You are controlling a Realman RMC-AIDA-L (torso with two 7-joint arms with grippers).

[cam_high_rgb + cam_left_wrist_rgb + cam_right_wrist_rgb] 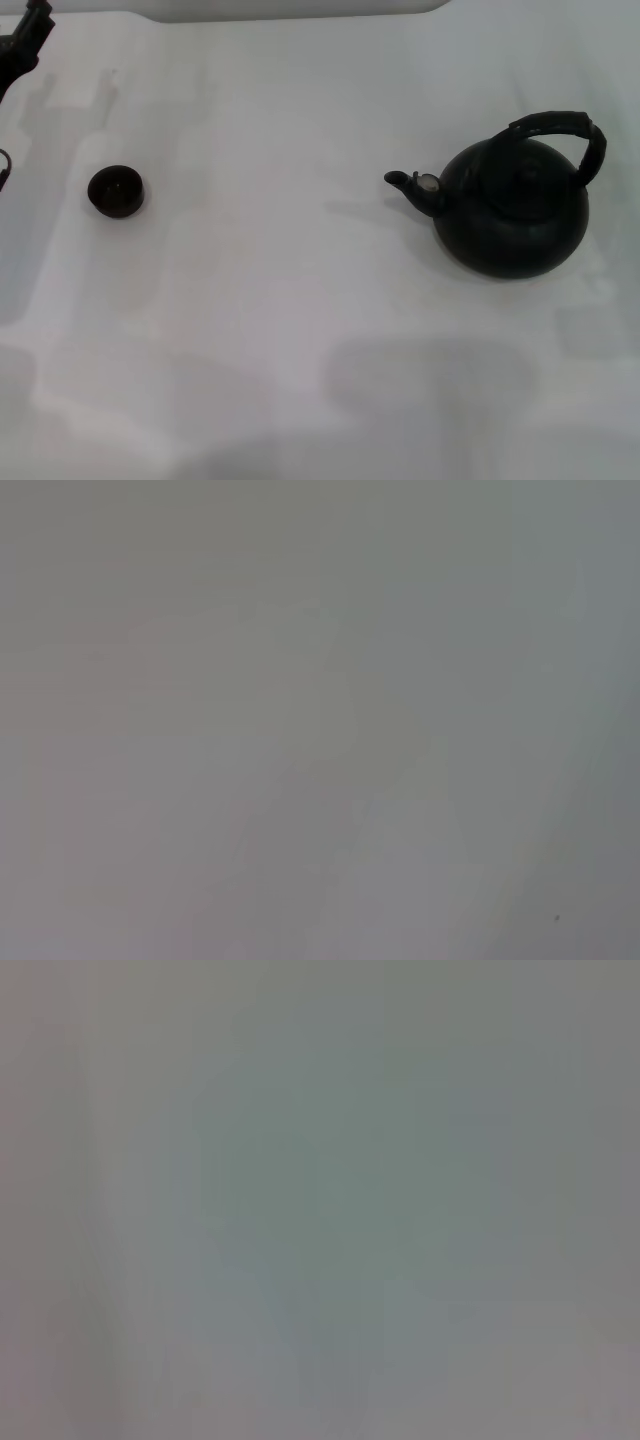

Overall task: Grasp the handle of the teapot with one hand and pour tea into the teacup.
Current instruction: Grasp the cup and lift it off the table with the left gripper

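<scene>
**A:** Start nearest the robot. What's there?

**B:** Bare white table (300,330) with soft shadows on it, nothing more. Farther out, the teapot (512,207) stands upright on the right side, spout (410,186) pointing left toward the teacup (116,191), which sits well apart on the left side. The handle (565,133) arches over the pot's top, leaning toward its far right.

**A:** Any tea in the cup?

**B:** I can't make out any; the inside looks dark and that's all I can say.

**A:** And the arms?

**B:** At the far left corner a dark piece of the left gripper (25,45) pokes into the head view. Whether its fingers are spread or closed, I cannot tell. The right gripper isn't in sight at all, and both wrist views show only blank grey surface.

**A:** So which step are we on?

**B:** I'd judge the very start: nothing is held, the pot is untouched, the pour not begun. The next move calls for an arm, likely the right since the pot is on that side, to come over the pot and close around the hoop near its crest, then lift without tipping and carry the spout across to the cup.
</scene>
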